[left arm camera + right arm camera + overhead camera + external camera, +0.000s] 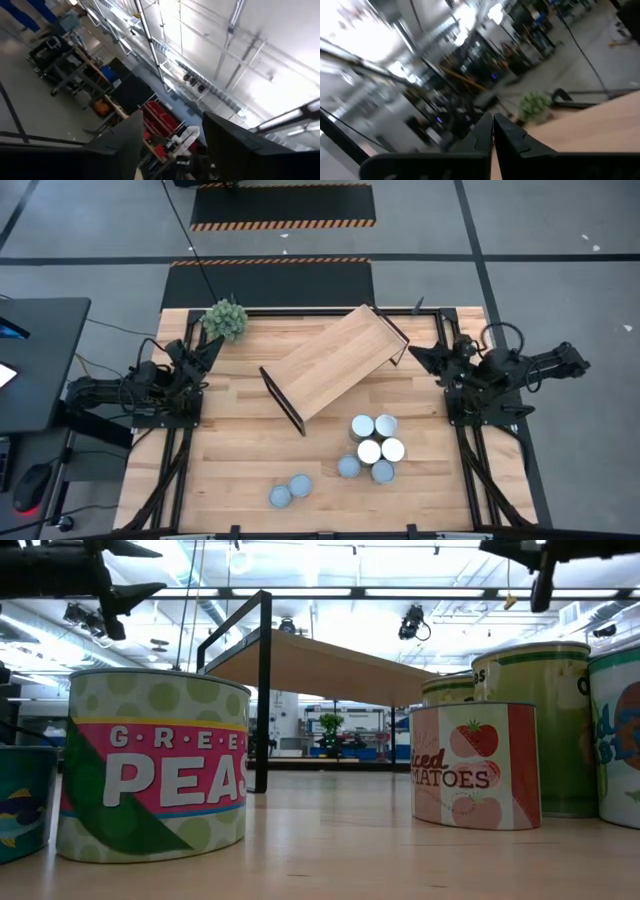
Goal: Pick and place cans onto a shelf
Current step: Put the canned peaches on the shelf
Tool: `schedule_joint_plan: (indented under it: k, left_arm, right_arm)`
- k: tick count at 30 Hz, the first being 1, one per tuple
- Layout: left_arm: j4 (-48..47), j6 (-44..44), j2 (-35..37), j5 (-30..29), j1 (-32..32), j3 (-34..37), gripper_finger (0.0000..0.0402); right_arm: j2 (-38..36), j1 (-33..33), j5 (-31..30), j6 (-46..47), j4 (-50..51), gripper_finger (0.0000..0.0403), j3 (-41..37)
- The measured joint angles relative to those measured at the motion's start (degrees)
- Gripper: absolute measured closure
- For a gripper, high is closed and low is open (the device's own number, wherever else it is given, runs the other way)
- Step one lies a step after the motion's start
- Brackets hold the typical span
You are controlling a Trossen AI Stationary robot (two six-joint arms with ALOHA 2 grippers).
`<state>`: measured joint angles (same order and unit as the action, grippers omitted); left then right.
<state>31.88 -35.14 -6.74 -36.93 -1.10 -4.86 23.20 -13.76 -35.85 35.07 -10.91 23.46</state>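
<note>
The shelf [338, 366] was seen from above lying diagonally across the far middle of the table [230, 450], a long light-wood plank with a thin black frame at each end. No can stood on it. Six of the cans [372, 448] were grouped on the table just nearer than the shelf's right half, several of them touching, with silvery-white and blue-grey tops mixed. Two further blue-grey cans [290, 491] lay side by side near the table's front edge, well apart from the group. In the low view a can labelled as green peas [152, 765] filled the left foreground and a tomato can [475, 765] stood at the right, with the shelf raised on its black frame behind them.

The left gripper [206, 351] was held at the table's far left corner, just beside a green plant ball [225, 319]; in its wrist view the jaws were seen apart, pointed up at the room's ceiling, with nothing between them. The right gripper [420, 356] was held at the table's far right edge, near the shelf's right end frame but apparently not touching it; its jaws were pressed together and empty.
</note>
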Motion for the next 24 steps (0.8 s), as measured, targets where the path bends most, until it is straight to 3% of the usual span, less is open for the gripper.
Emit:
schedule_joint_plan:
  k: [7, 12, 17, 24]
  left_arm:
    - [0.42, -0.76, 0.0, 1.56, 0.0, 0.0, 0.0206]
    - [0.33, 0.14, 0.0, 1.81, -0.01, 0.0, 0.0198]
    - [-0.62, 0.26, 0.0, 6.53, -0.04, 0.0, 0.0177]
    - [-1.2, -0.19, 0.0, 9.76, -0.04, 0.0, 0.0183]
  right_arm:
    - [10.74, 0.0, 0.98, 2.04, 19.72, 0.0336, 11.33]
    - [18.05, 0.0, 3.91, 5.37, 32.72, 0.0265, 18.87]
    - [25.96, 0.0, 9.0, 6.81, 46.78, 0.0183, 27.69]
    - [36.92, 0.0, 17.34, 5.22, 60.21, 0.0099, 36.19]
